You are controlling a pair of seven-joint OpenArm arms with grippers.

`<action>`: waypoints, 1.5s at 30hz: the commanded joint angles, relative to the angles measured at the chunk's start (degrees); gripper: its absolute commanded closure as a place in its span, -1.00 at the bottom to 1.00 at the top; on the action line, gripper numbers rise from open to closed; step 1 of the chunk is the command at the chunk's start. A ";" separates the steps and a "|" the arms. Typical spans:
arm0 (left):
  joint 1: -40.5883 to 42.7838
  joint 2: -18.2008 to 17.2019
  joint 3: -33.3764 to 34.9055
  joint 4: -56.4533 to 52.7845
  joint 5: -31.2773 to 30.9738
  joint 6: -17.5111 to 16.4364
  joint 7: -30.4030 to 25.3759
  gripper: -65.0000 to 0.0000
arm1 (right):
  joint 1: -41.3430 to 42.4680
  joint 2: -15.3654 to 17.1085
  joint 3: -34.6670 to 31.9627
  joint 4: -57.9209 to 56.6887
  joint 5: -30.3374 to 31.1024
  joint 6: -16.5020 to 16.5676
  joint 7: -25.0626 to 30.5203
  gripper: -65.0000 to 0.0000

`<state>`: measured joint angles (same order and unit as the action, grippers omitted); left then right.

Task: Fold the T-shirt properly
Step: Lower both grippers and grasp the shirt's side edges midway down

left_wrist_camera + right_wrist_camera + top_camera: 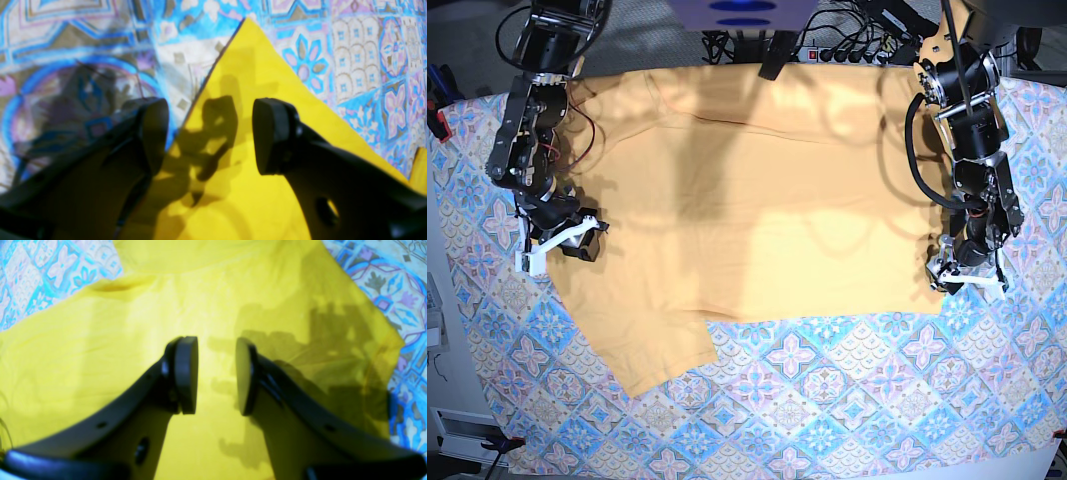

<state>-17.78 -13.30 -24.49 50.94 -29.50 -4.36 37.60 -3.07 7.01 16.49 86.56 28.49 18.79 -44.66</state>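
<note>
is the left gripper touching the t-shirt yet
Cannot tell. In the left wrist view the left gripper has open jaws above the T-shirt corner; no view plainly shows contact.

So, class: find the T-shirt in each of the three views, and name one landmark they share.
Left wrist: a T-shirt corner points up the centre, between open jaws.
Right wrist: it fills most of the frame.
Base: it is spread across the table's upper middle.
Shared landmark: the blue-and-pink patterned tablecloth around it.

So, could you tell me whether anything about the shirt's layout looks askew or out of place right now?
Yes: the T-shirt lies spread across the patterned tablecloth, but one sleeve juts out at an angle toward the near edge, and its far edge by the cables is rumpled. Nothing looks torn or stained.
</note>
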 commanded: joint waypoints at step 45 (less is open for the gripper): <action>14.48 2.79 -0.61 22.43 -4.04 -0.34 1.82 1.00 | 1.27 0.69 0.26 1.30 0.48 0.25 1.54 0.43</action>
<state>-2.00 -9.65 -24.88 72.27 -33.04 -4.32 40.51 -2.72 6.98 16.75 87.00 28.29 18.74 -44.36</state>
